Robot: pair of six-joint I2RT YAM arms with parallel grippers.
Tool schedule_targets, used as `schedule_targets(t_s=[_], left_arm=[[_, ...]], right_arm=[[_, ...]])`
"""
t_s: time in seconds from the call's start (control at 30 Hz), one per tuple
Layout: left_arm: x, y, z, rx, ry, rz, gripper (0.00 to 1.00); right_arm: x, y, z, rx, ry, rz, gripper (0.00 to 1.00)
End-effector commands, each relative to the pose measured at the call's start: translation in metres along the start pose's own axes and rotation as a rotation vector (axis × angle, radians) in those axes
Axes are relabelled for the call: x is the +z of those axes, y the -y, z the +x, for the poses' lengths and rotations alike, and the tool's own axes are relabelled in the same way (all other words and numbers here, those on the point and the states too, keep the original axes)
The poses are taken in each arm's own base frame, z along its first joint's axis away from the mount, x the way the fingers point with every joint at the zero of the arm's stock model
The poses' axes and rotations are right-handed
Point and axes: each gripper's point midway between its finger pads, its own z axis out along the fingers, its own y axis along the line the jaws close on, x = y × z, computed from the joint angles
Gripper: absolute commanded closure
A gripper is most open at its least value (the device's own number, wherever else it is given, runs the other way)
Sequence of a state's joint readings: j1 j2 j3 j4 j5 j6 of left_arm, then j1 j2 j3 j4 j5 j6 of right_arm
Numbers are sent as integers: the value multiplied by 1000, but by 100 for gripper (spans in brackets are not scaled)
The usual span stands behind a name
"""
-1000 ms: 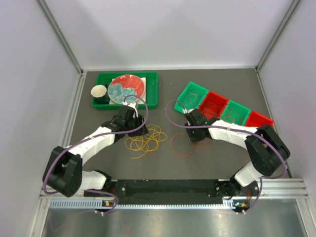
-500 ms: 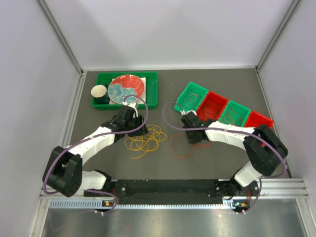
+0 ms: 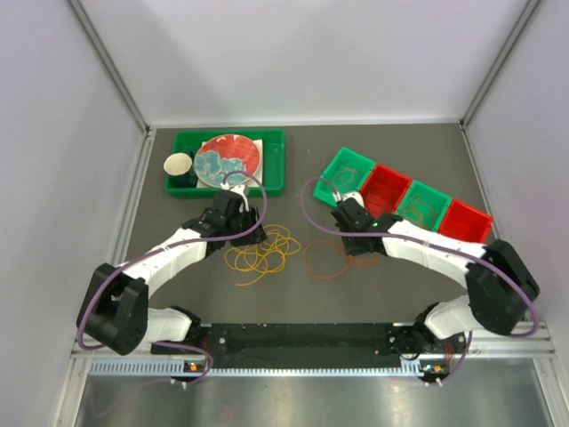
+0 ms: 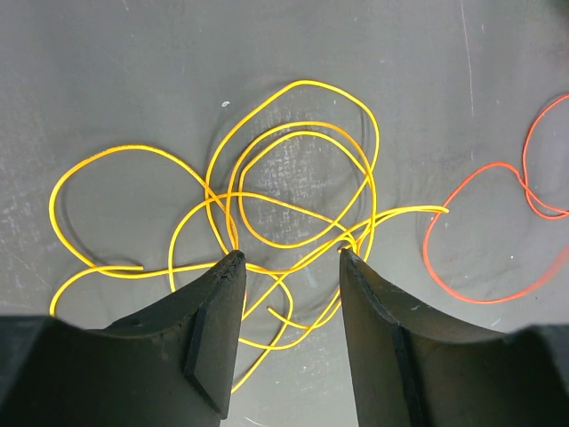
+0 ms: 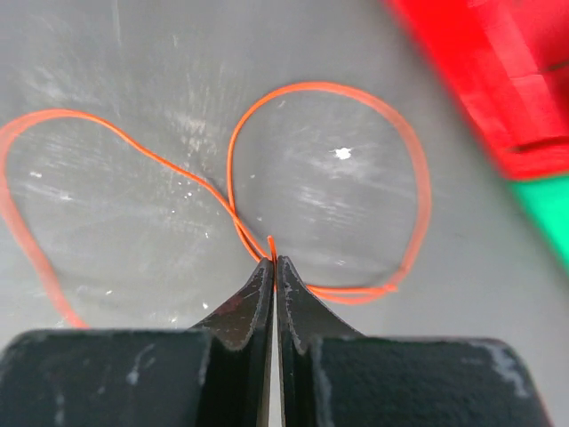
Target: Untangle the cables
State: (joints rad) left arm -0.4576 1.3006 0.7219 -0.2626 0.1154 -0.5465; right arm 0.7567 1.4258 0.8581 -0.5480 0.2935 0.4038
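Pinching orange cable (image 5: 307,85), right tool (image 5: 272,262) hides gripped stretch.

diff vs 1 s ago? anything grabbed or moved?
Right tool has shut on the orange cable, near where its strands cross. That arm's elbow swung out to the right. Left tool is unchanged, open and low over the yellow cables, which lie as before.

yellow cable (image 4: 233,191); orange cable (image 5: 229,169); dark grey table (image 3: 373,160); green tray (image 3: 274,160); plate (image 3: 242,149) red with blue-green blobs; small bins (image 3: 342,165) green, red, green, red; cream cup (image 3: 178,165)
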Motion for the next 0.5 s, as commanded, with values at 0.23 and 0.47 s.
schedule_targets(t_s=[0.23, 0.47], left_arm=[[-6, 7, -22, 19, 67, 11, 49], [-4, 9, -22, 11, 59, 25, 49]], right_arm=[[-79, 38, -71, 90, 271, 75, 100], [-31, 38, -40, 110, 141, 49, 100]])
